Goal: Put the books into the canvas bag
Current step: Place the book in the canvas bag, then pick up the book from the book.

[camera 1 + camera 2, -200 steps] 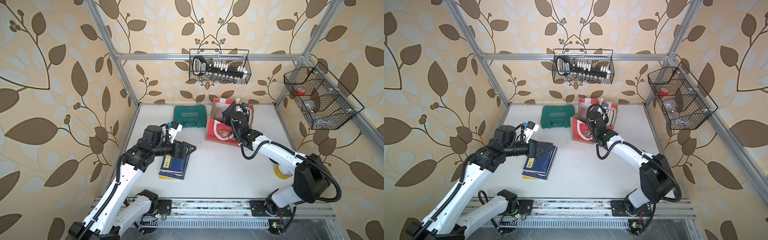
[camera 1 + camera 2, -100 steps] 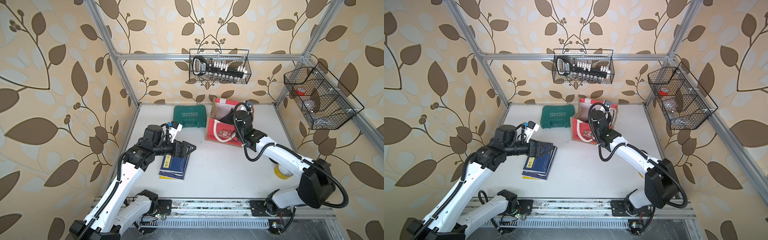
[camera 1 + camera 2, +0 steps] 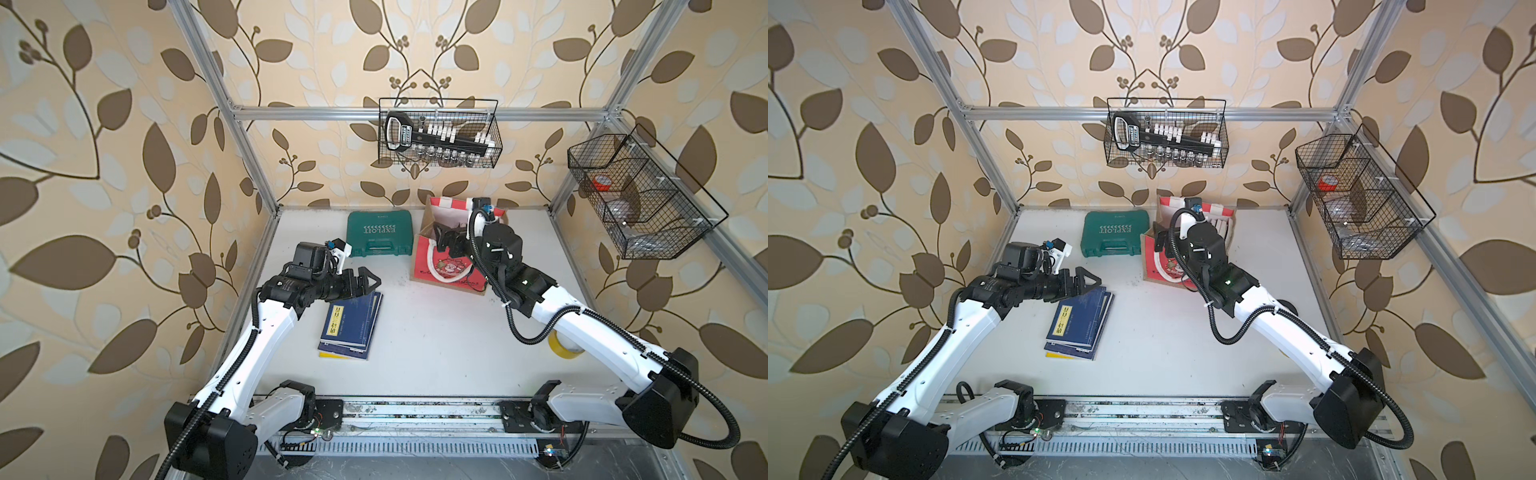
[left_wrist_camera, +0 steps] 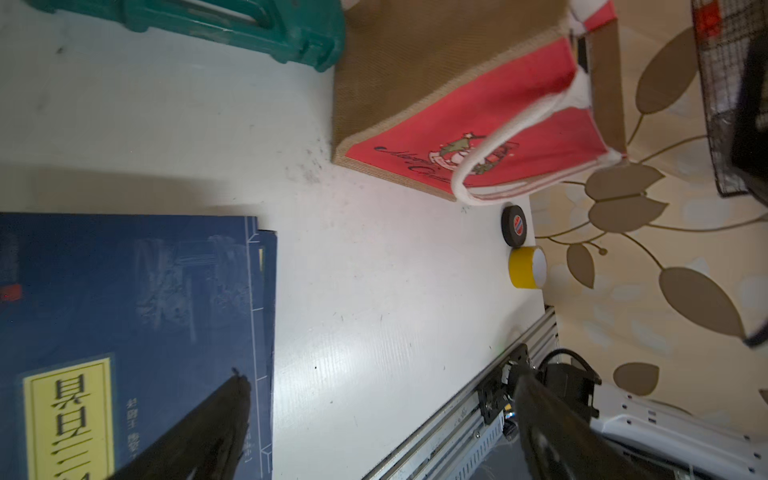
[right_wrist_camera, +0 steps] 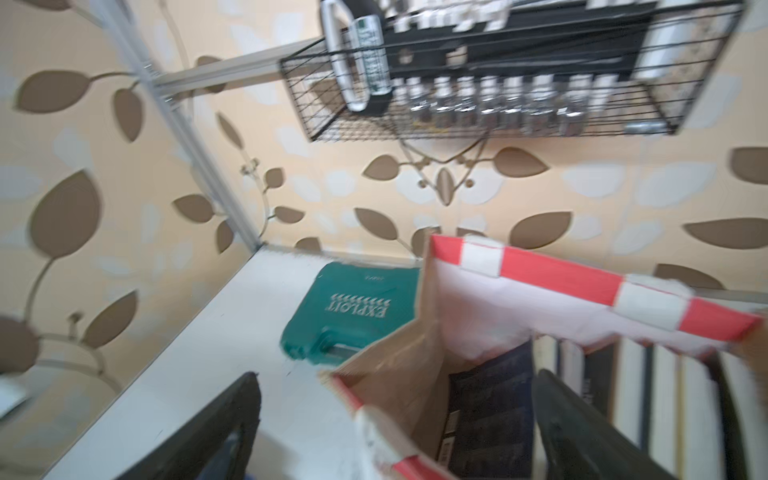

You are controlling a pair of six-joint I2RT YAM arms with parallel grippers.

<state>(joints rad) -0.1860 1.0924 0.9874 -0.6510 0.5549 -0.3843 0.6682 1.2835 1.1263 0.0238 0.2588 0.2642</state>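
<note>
Books (image 3: 351,326) first: where are they on your screen?

— I see a flat pile left of centre in both top views, dark blue cover up. More stand on edge inside the bag (image 3: 422,259), upper middle, just beside the green case (image 3: 380,232). My right wrist view shows their page edges.

— Why on edge?

— I judge it lets thin paperbacks pack side by side in a boxy bag.

— And your grippers?

— My right gripper (image 3: 446,241) hangs over the bag's mouth, fingers spread wide, empty. My left gripper (image 3: 372,280) hovers at the pile's upper end, fingers fully apart, gripping nothing. One fingertip sits over the top cover; it does not touch. I'd say it is placed to catch that edge next.
</note>
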